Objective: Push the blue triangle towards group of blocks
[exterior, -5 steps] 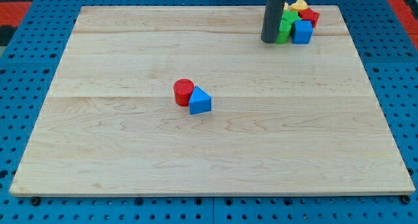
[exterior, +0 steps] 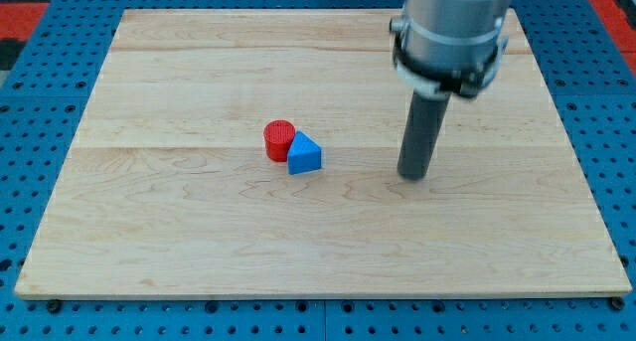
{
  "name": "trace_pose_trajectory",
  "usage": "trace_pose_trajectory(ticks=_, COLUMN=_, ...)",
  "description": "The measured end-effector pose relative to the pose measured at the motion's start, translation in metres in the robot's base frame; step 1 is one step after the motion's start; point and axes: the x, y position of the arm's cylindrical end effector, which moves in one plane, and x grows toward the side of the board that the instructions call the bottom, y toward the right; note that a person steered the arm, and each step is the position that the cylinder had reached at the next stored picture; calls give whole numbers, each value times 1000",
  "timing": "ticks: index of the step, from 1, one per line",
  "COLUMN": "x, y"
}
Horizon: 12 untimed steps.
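The blue triangle point(exterior: 304, 155) lies near the middle of the table point(exterior: 179, 232), touching the red cylinder point(exterior: 279, 140) on its upper-left side. My tip point(exterior: 413, 175) rests on the table well to the view's right of the triangle, at about the same height in the view.

The group of blocks is not visible; the arm body point(exterior: 452, 28) covers the table's upper-right corner. If the group lies there, the push should run up and to the view's right. Position my tip at the triangle's lower-left face, approaching from below. The cylinder crowds the left side and may be dragged along. There are no fingers on this rod.
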Motion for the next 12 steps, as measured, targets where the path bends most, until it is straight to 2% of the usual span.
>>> trace_pose_trajectory(ticks=1, x=36, y=-65)
trace_pose_trajectory(ticks=3, x=-14, y=-117)
trace_pose_trajectory(ticks=7, x=-123, y=-96)
trace_pose_trajectory(ticks=10, x=-144, y=-55)
trace_pose_trajectory(ticks=12, x=-179, y=-43)
